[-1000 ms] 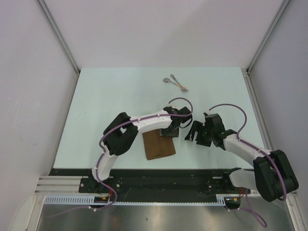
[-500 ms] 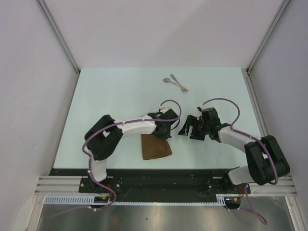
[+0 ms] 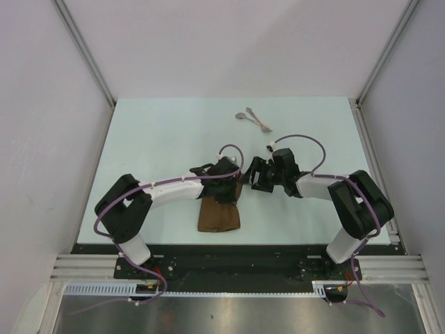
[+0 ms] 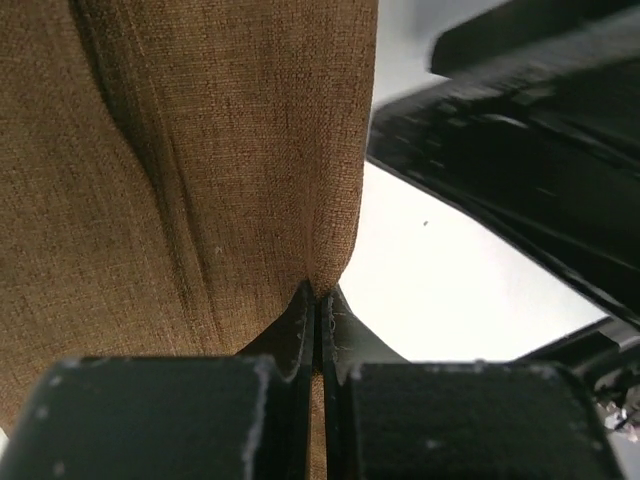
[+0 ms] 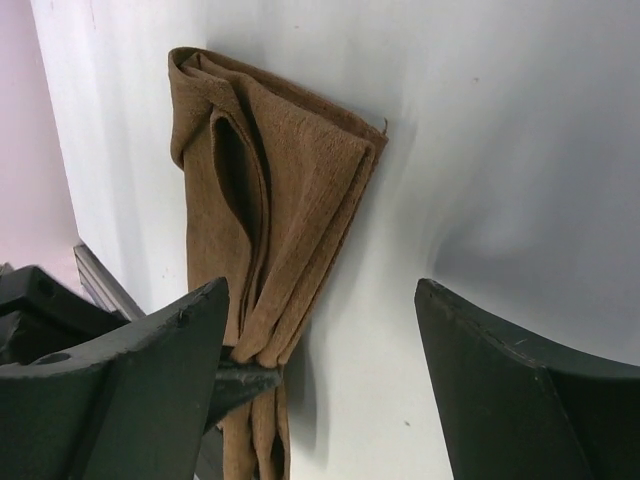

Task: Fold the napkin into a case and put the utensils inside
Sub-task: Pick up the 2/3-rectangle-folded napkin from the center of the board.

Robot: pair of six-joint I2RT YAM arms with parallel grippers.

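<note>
nearest the robot, the napkin [image 3: 217,217] lies folded into a narrow bundle close to the front edge of the table [image 3: 153,139]. its layers are loose and gape along one long side rather than lying flat. about midway along its right long edge, the left gripper [image 4: 318,298] is clenched tight, with a pinch of cloth caught between its meeting fingers. i judge it holds that edge so the fold can be drawn over, or so the layers do not spring apart. just beside it, a little farther back and to the right, the right gripper [image 5: 320,300] hangs with its jaws spread wide and nothing in them. it faces the bundle, likely placed to take the other edge. well beyond both, toward the far side of the table, the utensils [image 3: 254,120] lie together, touching or crossing. the folding looks unfinished, and loading them is not yet begun.
</note>
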